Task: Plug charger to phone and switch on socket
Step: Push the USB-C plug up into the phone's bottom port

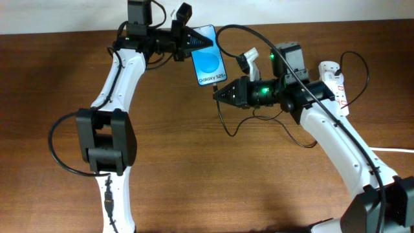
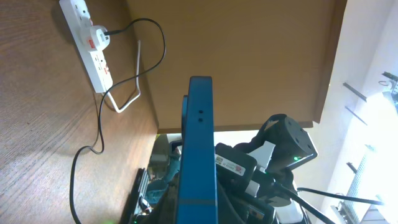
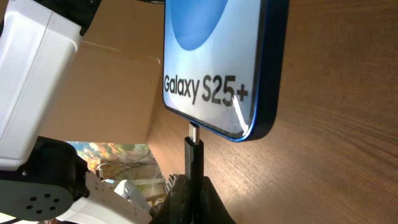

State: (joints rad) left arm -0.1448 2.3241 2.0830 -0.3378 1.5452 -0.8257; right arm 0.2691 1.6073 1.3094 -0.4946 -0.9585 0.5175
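Note:
The phone point(image 1: 209, 57), blue screen reading "Galaxy S25+", is held above the table at the back by my left gripper point(image 1: 193, 40), which is shut on its upper end. In the left wrist view the phone point(image 2: 198, 143) shows edge-on. My right gripper point(image 1: 218, 93) is shut on the charger plug point(image 3: 193, 158); its metal tip touches the port in the phone's bottom edge point(image 3: 214, 74). The thin black charger cable point(image 1: 228, 123) loops back to a small adapter in the white socket strip point(image 1: 333, 84). The socket also shows in the left wrist view point(image 2: 90, 43), with red switches.
The thick white socket cord point(image 1: 394, 151) runs off the right edge. Charger cable loops point(image 1: 304, 139) lie on the wooden table under the right arm. The left arm's base point(image 1: 103, 139) stands at the front left.

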